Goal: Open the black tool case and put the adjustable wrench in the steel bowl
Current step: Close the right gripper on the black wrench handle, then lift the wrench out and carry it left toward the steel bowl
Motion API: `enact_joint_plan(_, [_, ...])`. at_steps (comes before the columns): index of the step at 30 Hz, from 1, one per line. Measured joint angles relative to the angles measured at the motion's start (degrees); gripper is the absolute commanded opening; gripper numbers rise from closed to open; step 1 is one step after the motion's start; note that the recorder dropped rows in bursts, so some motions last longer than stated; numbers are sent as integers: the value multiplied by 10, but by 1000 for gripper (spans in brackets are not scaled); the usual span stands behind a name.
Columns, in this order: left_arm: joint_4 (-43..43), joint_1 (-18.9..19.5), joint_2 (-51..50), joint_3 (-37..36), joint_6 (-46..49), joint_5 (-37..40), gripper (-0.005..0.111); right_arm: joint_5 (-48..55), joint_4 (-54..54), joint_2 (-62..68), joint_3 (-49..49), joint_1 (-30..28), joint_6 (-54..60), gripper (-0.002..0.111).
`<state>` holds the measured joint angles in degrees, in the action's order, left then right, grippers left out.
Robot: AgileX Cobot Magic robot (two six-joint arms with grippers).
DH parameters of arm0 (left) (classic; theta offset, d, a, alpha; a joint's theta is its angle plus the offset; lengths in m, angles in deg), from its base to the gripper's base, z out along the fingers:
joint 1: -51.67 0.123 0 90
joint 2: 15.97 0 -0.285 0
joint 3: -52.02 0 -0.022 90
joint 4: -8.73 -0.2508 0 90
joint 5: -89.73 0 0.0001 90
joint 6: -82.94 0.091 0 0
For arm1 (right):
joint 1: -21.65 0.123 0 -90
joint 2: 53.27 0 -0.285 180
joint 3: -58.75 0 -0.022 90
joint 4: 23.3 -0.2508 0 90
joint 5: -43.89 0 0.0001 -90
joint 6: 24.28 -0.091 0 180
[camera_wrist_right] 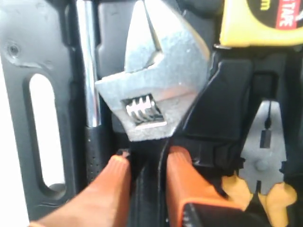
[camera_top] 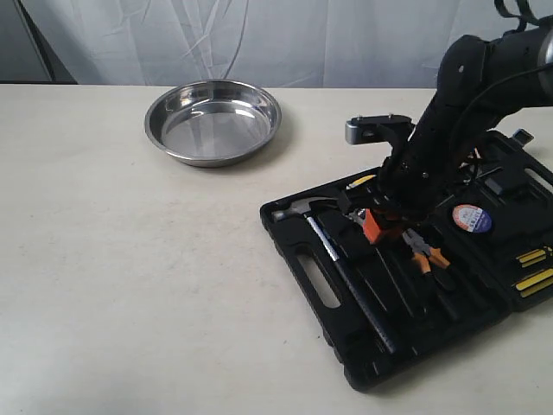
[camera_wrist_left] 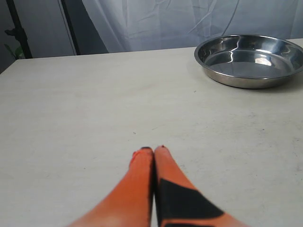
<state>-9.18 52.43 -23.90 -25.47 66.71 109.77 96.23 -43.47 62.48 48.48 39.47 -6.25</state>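
Observation:
The black tool case (camera_top: 304, 259) lies open at the right of the table, its slot handle (camera_wrist_right: 40, 132) towards the table's middle. The adjustable wrench (camera_wrist_right: 151, 71) lies in it beside the hammer, silver jaw head showing and slim black handle running back between my right gripper's orange fingers (camera_wrist_right: 111, 179). My right gripper (camera_top: 378, 226) (camera_wrist_right: 144, 158) is down in the case, shut on that handle. The steel bowl (camera_top: 212, 121) (camera_wrist_left: 251, 60) stands empty at the back left of the case. My left gripper (camera_wrist_left: 153, 150) hangs low over bare table, shut on nothing.
The case also holds a long hammer (camera_top: 346, 272) (camera_wrist_right: 87, 61), orange-handled pliers (camera_top: 423, 251) (camera_wrist_right: 265, 137), a tape measure (camera_top: 471, 218) (camera_wrist_right: 262, 21) and yellow-handled tools (camera_top: 534, 278) in the lid half. A white curtain hangs behind the table.

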Motion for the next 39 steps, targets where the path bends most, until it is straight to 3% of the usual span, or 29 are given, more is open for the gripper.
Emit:
enact_joint_plan(15, [0,0,0,0,0,0,0,-58,-21,-31,47,1,-2,-1])
enact_joint_plan(28, [0,0,0,0,0,0,0,-63,-141,121,322,1,43,-1])
enact_joint_plan(36, [0,0,0,0,0,0,0,-99,-356,267,488,1,186,-1])
enact_joint_plan(39, [0,0,0,0,0,0,0,-101,-390,315,542,1,257,-1])
